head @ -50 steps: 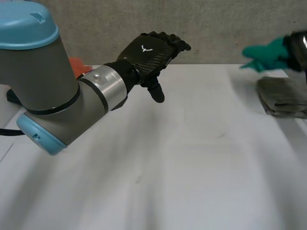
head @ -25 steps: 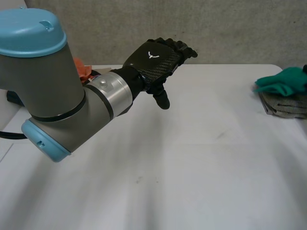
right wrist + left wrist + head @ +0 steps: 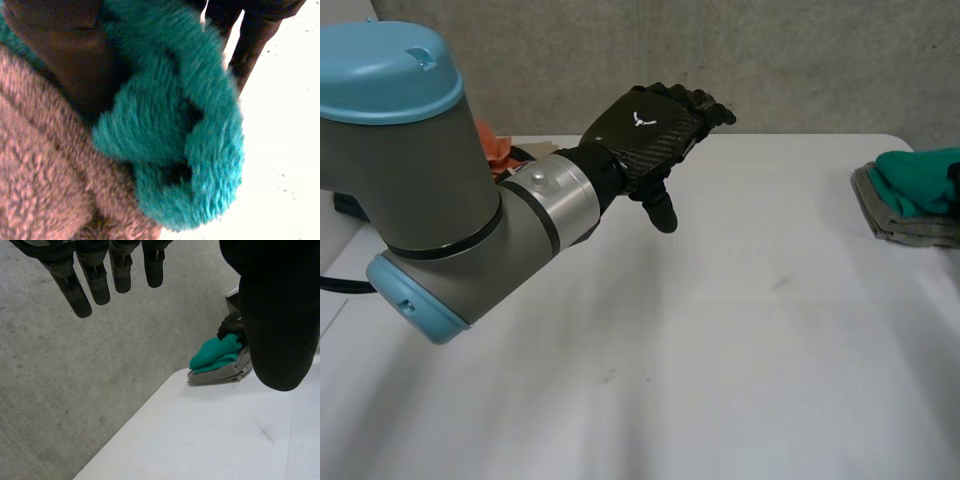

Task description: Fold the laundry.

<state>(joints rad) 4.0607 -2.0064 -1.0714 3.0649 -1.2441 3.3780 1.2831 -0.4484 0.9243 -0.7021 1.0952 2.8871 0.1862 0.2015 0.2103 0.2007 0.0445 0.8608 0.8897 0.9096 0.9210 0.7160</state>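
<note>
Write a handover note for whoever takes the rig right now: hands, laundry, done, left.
Left hand: open, holding nothing, raised over the table.
Right hand: thumb and fingers pinch the teal cloth, which rests on the folded grey cloth near the table's right edge.
Done: grey cloth folded, teal cloth stacked on it.
Left: release the teal cloth. An orange cloth behind the left arm is probably next.

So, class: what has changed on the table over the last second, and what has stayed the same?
The green cloth, in the air a second ago, has come down onto the grey folded cloth, the right hand still gripping it. The left hand edged slightly right, still open above the table. The grey folded cloth stayed put.
</note>
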